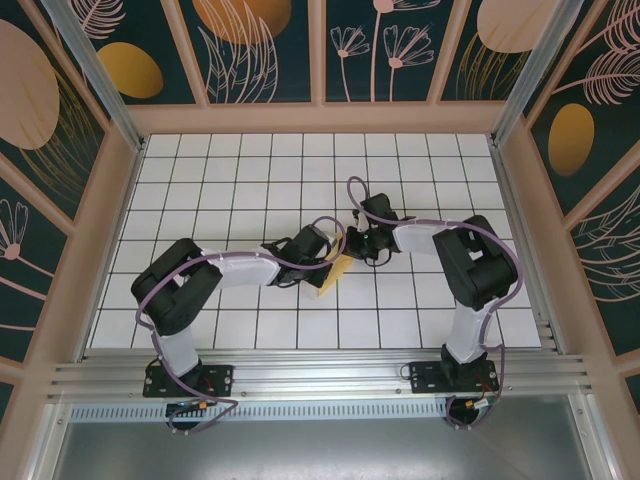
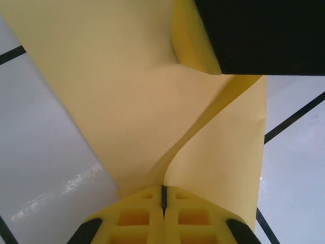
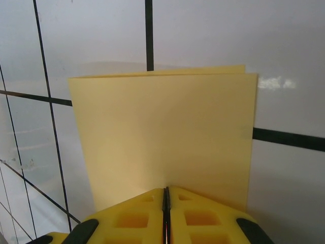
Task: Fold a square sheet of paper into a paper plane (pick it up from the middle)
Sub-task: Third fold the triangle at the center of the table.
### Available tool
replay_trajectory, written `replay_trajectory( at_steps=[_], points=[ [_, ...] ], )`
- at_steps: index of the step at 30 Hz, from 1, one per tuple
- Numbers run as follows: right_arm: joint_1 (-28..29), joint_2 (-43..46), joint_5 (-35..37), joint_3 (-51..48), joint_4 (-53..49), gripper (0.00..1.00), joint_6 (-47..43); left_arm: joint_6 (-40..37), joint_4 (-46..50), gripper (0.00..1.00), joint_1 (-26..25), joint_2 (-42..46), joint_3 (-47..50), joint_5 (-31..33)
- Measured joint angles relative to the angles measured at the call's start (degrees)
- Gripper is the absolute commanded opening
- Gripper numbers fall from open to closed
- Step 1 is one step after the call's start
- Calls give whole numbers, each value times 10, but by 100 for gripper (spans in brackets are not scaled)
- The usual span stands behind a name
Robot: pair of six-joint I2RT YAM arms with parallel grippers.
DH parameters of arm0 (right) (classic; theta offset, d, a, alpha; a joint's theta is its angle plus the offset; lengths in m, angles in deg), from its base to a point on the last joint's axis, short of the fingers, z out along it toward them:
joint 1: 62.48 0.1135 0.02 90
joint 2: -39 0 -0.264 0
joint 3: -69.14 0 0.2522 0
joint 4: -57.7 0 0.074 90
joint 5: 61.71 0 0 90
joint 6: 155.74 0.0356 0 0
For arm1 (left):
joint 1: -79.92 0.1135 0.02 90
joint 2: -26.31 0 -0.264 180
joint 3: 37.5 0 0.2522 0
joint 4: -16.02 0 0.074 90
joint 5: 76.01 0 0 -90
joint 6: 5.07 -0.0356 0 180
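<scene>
A white gridded worktop (image 1: 250,160) lies inside leaf-painted walls. Over its middle, the square sheet of paper (image 3: 162,132) is held doubled over, the left claw (image 2: 163,195) pinching an edge and the right claw (image 3: 165,195) pressing on the paper from above, probably to keep the fold aligned for creasing.

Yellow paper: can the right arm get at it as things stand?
Likely yes: the right hand is down on the folded yellow paper, with nothing between them. The left hand pinches the same paper at another spot and does not seem to block it.
</scene>
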Motion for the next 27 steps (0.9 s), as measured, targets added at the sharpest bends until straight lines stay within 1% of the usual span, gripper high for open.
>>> replay_trajectory(
  at_steps=[3,7,10,12,15,18,22,27],
  points=[
    [-4,17,0,0,-10,13,2,0,-2,2,0,0,0,-5],
    [-7,64,3,-3,-13,13,6,0,-2,1,0,0,0,-9],
    [-8,98,-7,-26,4,9,19,0,-2,2,0,0,0,-9],
    [-8,110,-20,-49,25,8,33,0,-2,2,0,0,0,-9],
    [-5,114,-41,-91,59,8,59,0,-2,1,0,0,0,-9],
    [5,113,-56,-122,73,7,83,0,-2,1,0,0,0,-9],
    [22,113,-64,-127,89,7,99,-2,-2,2,0,0,0,-9],
    [25,113,-71,-129,109,7,113,-4,-2,1,0,-1,0,-9]
  ],
)
